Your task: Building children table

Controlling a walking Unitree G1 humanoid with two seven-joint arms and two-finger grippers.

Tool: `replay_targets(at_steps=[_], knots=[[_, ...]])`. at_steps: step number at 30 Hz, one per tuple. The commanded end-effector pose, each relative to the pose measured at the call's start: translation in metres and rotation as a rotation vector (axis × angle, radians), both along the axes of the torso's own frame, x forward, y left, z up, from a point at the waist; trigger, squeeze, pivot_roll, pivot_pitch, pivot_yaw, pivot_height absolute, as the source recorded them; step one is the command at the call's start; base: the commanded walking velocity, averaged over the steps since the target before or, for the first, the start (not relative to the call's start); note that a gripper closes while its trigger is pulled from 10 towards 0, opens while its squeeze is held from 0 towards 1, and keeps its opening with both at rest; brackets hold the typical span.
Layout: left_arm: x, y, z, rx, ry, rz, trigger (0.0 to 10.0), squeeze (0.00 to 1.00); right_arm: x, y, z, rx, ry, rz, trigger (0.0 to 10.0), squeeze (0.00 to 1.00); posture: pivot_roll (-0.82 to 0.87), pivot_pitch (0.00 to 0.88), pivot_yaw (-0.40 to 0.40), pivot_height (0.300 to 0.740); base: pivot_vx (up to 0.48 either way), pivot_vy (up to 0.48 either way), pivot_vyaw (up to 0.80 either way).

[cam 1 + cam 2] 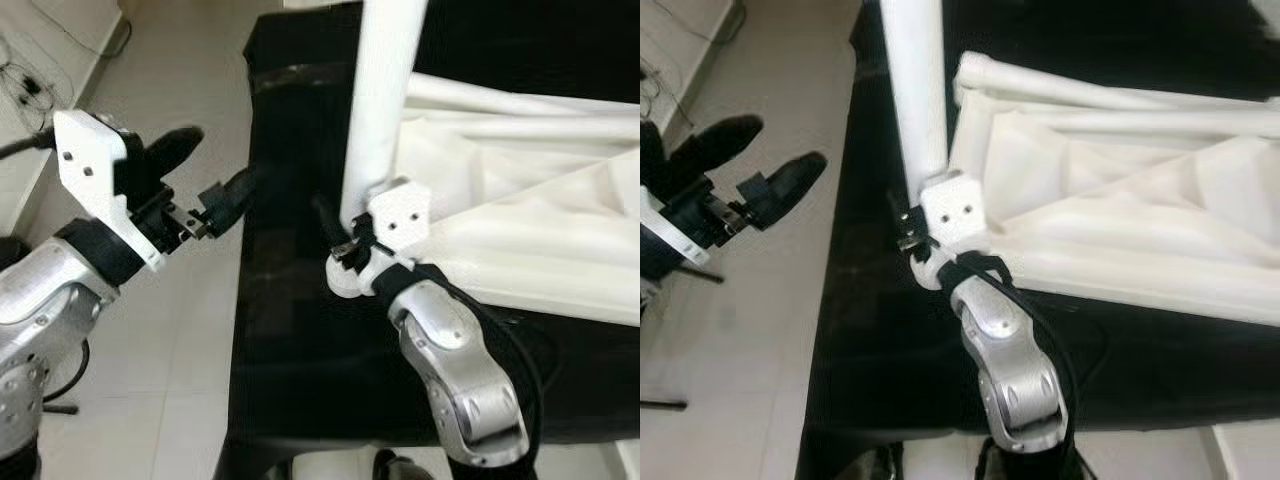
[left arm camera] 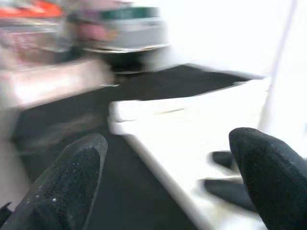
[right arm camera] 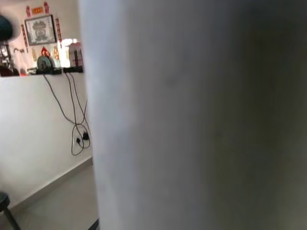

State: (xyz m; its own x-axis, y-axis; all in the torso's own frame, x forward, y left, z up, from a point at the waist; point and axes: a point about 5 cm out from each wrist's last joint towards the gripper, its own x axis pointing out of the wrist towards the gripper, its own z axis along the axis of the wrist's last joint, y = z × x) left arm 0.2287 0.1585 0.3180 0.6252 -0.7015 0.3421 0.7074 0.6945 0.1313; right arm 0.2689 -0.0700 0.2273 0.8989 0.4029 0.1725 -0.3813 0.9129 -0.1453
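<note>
A smooth, matt white finish, plastic-like, is shown by the table leg (image 1: 385,90) held upright at the right gripper (image 1: 345,240). The same smooth white surface, with a faint sheen on its ribs, is seen on the overturned tabletop (image 1: 1120,210) just beside that gripper. Both rest on a black cloth (image 1: 290,330) with a dull, slightly dusty look. The left gripper (image 1: 215,170), off the cloth's edge, is fitted with black fingers (image 2: 72,182) of fine-textured, matt rubbery material. The arms are cased in brushed silver metal with white plastic brackets. The floor (image 1: 190,80) beneath is laid in pale, softly glossy tiles.
</note>
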Motion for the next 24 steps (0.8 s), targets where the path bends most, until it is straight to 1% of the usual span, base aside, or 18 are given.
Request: replay_targets(at_steps=[1, 2, 3, 4, 5, 8, 9, 10, 11, 13, 14, 17, 18, 19, 20, 21, 23, 24], knots=[[-0.003, -0.008, 0.012, -0.004, 0.056, -0.254, 10.0, 0.00, 0.002, -0.003, -0.032, -0.024, 0.159, -0.049, 10.0, 0.00, 0.09, 0.235, 0.066, 0.740, 0.000, 0.000, 0.00], [-0.002, -0.011, 0.021, -0.012, 0.066, -0.356, 10.0, 0.64, 0.003, -0.001, -0.032, -0.019, 0.155, -0.049, 10.0, 0.00, 0.09, 0.231, 0.070, 0.740, 0.000, 0.000, 0.00], [-0.002, -0.011, 0.021, -0.012, 0.066, -0.356, 10.0, 0.64, 0.003, -0.001, -0.032, -0.019, 0.155, -0.049, 10.0, 0.00, 0.09, 0.231, 0.070, 0.740, 0.000, 0.000, 0.00], [-0.001, -0.013, 0.026, -0.015, 0.070, -0.412, 10.0, 0.64, 0.003, 0.000, -0.032, -0.017, 0.154, -0.049, 10.0, 0.00, 0.09, 0.231, 0.070, 0.740, 0.000, 0.000, 0.00], [0.000, -0.016, 0.034, 0.017, 0.060, -0.485, 10.0, 1.00, 0.003, 0.001, -0.032, -0.015, 0.151, -0.046, 10.0, 0.00, 0.09, 0.228, 0.074, 0.740, 0.000, 0.000, 0.00], [0.003, -0.017, 0.042, 0.060, 0.048, -0.539, 10.0, 1.00, 0.003, 0.002, -0.033, -0.014, 0.149, -0.044, 10.0, 0.00, 0.09, 0.226, 0.080, 0.740, 0.000, 0.000, 0.00], [0.007, -0.019, 0.049, 0.098, 0.032, -0.545, 10.0, 1.00, 0.004, 0.003, -0.033, -0.012, 0.147, -0.042, 10.0, 0.00, 0.09, 0.226, 0.080, 0.740, 0.000, 0.000, 0.00], [0.024, -0.023, 0.064, 0.163, 0.002, -0.507, 10.0, 1.00, 0.004, 0.007, -0.032, -0.006, 0.141, -0.035, 10.0, 0.00, 0.09, 0.223, 0.085, 0.740, 0.000, 0.000, 0.00], [0.031, -0.026, 0.069, 0.184, -0.017, -0.472, 10.0, 1.00, 0.003, 0.009, -0.031, -0.003, 0.137, -0.029, 10.0, 0.00, 0.09, 0.222, 0.085, 0.740, 0.000, 0.000, 0.00], [0.035, -0.029, 0.071, 0.197, -0.030, -0.452, 10.0, 1.00, 0.003, 0.010, -0.031, -0.002, 0.134, -0.025, 10.0, 0.00, 0.09, 0.222, 0.085, 0.740, 0.000, 0.000, 0.00], [0.040, -0.033, 0.072, 0.223, -0.041, -0.435, 10.0, 0.00, 0.002, 0.012, -0.030, 0.001, 0.130, -0.017, 10.0, 0.00, 0.09, 0.222, 0.089, 0.740, 0.000, 0.000, 0.00], [0.052, -0.045, 0.073, 0.259, -0.058, -0.409, 10.0, 0.00, 0.000, 0.017, -0.029, 0.012, 0.125, 0.003, 10.0, 0.00, 0.09, 0.225, 0.091, 0.740, 0.000, 0.000, 0.00], [0.052, -0.045, 0.073, 0.259, -0.058, -0.409, 10.0, 0.00, 0.000, 0.017, -0.029, 0.012, 0.125, 0.003, 10.0, 0.00, 0.09, 0.225, 0.091, 0.740, 0.000, 0.000, 0.00], [0.058, -0.050, 0.075, 0.263, -0.070, -0.394, 10.0, 0.00, -0.001, 0.020, -0.028, 0.018, 0.123, 0.012, 10.0, 0.00, 0.09, 0.224, 0.091, 0.740, 0.000, 0.000, 0.00], [0.058, -0.050, 0.075, 0.263, -0.070, -0.394, 10.0, 0.00, -0.001, 0.020, -0.028, 0.018, 0.123, 0.012, 10.0, 0.00, 0.09, 0.224, 0.091, 0.740, 0.000, 0.000, 0.00], [0.063, -0.056, 0.076, 0.252, -0.078, -0.388, 10.0, 0.00, -0.001, 0.022, -0.027, 0.024, 0.121, 0.019, 10.0, 0.00, 0.09, 0.226, 0.091, 0.740, 0.000, 0.000, 0.00], [0.063, -0.056, 0.076, 0.252, -0.078, -0.388, 10.0, 0.00, -0.001, 0.022, -0.027, 0.024, 0.121, 0.019, 10.0, 0.00, 0.09, 0.226, 0.091, 0.740, 0.000, 0.000, 0.00], [0.067, -0.061, 0.077, 0.236, -0.076, -0.403, 10.0, 0.00, -0.002, 0.023, -0.027, 0.028, 0.120, 0.024, 10.0, 0.00, 0.09, 0.228, 0.093, 0.740, 0.000, 0.000, 0.00]])
